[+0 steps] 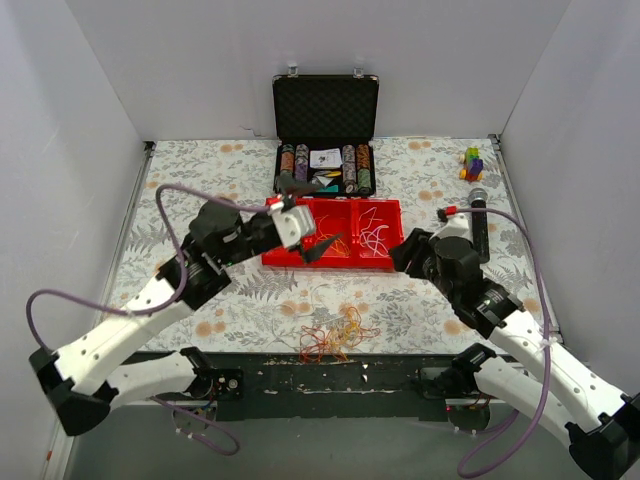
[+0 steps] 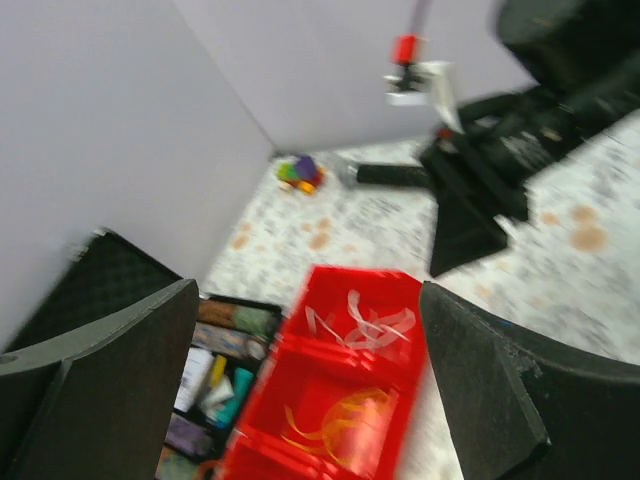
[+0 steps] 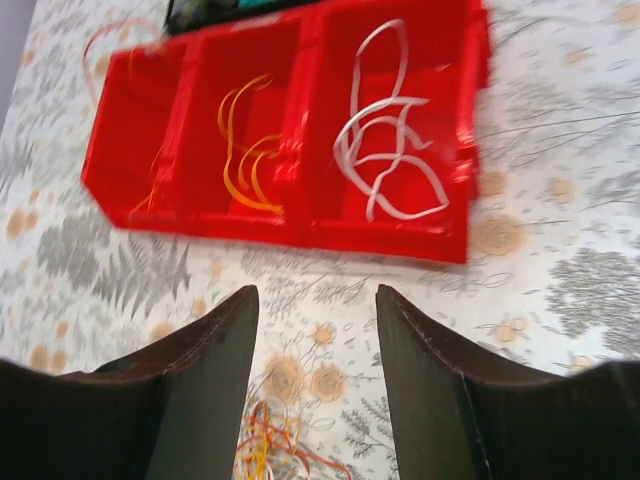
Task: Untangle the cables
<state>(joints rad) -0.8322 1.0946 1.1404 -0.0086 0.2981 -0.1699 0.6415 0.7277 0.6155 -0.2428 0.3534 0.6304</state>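
The cables [image 1: 333, 340] are a small tangle of thin orange, yellow and reddish loops on the floral cloth near the front edge. They also show at the bottom of the right wrist view [image 3: 265, 445]. My left gripper [image 1: 315, 218] is open and empty, held above the red tray [image 1: 390, 262]; in its wrist view [image 2: 305, 390] the tray lies between its jaws. My right gripper [image 1: 398, 258] is open and empty beside the tray's right front corner, and its wrist view [image 3: 315, 300] shows bare cloth between the jaws, with the tangle below.
The red tray [image 3: 300, 235] has three compartments: white loops [image 3: 385, 150] on the right, orange-yellow loops [image 3: 245, 150] in the middle, a thin orange wire [image 3: 150, 195] on the left. An open black case [image 1: 325, 105] stands behind it. A small colourful toy [image 1: 471, 162] sits back right.
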